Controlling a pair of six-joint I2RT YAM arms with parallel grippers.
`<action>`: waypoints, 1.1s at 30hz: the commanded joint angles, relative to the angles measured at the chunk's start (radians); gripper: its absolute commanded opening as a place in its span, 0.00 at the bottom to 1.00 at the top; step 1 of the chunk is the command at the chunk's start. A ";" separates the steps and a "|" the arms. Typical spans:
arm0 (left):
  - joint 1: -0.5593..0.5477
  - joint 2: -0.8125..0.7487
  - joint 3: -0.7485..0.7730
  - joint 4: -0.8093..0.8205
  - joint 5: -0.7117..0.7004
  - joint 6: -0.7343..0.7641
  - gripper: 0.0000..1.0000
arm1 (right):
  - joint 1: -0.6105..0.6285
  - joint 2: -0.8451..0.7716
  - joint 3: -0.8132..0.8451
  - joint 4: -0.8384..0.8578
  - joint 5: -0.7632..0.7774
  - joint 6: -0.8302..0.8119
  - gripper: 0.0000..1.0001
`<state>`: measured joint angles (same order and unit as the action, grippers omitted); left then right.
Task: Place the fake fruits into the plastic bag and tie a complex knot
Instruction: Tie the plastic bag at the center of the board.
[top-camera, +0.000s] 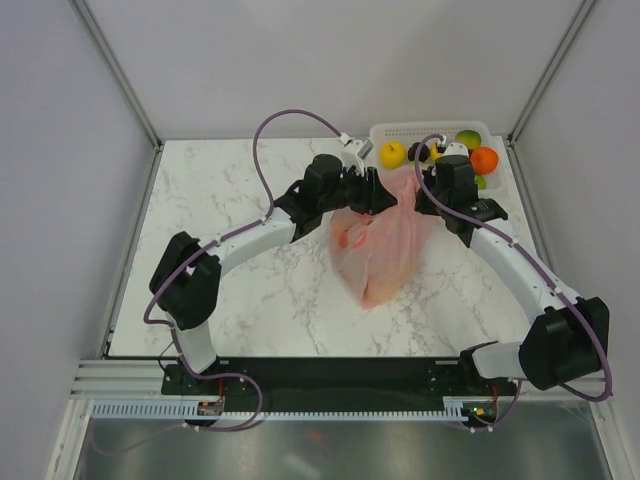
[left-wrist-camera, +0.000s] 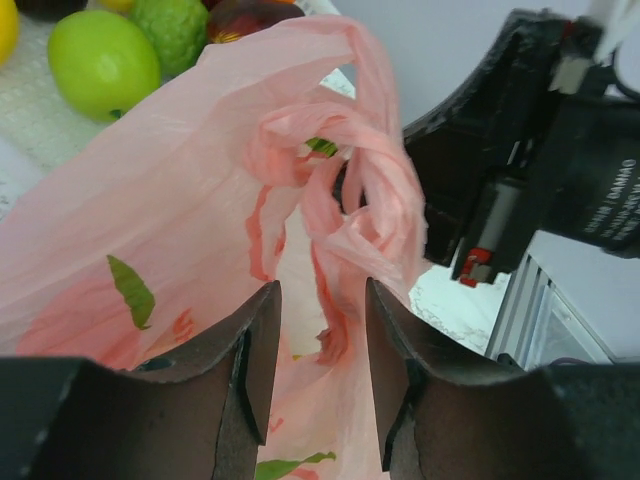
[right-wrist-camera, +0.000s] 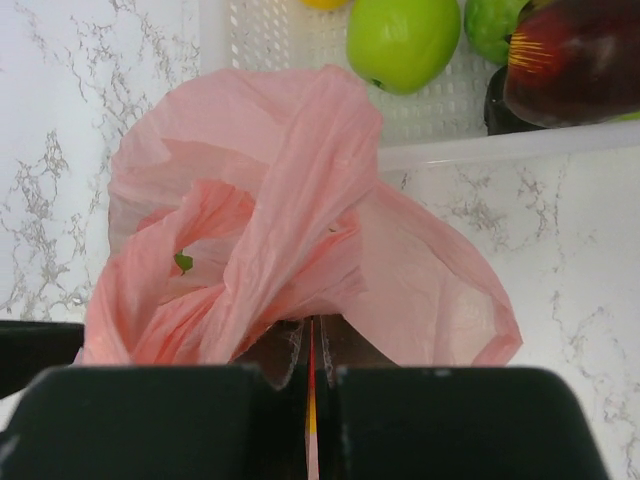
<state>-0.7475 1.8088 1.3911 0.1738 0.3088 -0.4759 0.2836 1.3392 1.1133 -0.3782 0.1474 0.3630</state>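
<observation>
Bag (top-camera: 380, 250) sits mid-frame in the top view with some fruit inside. Several fruits (top-camera: 484, 160) lie in the basket (top-camera: 430, 127) at upper right. Right gripper (right-wrist-camera: 312, 345) pinches bag plastic. Left gripper (left-wrist-camera: 318, 320) is parted at the loosely twisted handles (left-wrist-camera: 375, 200). The knot looks unfinished.

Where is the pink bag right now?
In the overhead view the plastic bag sits mid-table between the left gripper and right gripper, just before the white basket at the far right.

Crinkly translucent plastic bag (top-camera: 380, 250), glossy fake fruits (top-camera: 392, 153) (smooth-skinned), lattice plastic basket (top-camera: 420, 126), marble-look table (top-camera: 250, 300)
</observation>
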 joint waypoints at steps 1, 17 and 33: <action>-0.012 -0.040 0.003 0.104 0.064 -0.052 0.46 | -0.003 0.018 0.022 0.050 -0.045 -0.007 0.00; -0.046 -0.089 -0.004 0.069 -0.075 0.029 0.54 | -0.003 0.009 0.025 0.056 -0.054 -0.013 0.00; 0.105 -0.172 -0.075 -0.079 0.058 -0.049 0.53 | -0.004 0.003 0.037 0.050 -0.051 -0.018 0.00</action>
<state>-0.6651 1.6520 1.3231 0.1505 0.3027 -0.5041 0.2836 1.3586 1.1133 -0.3550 0.0978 0.3531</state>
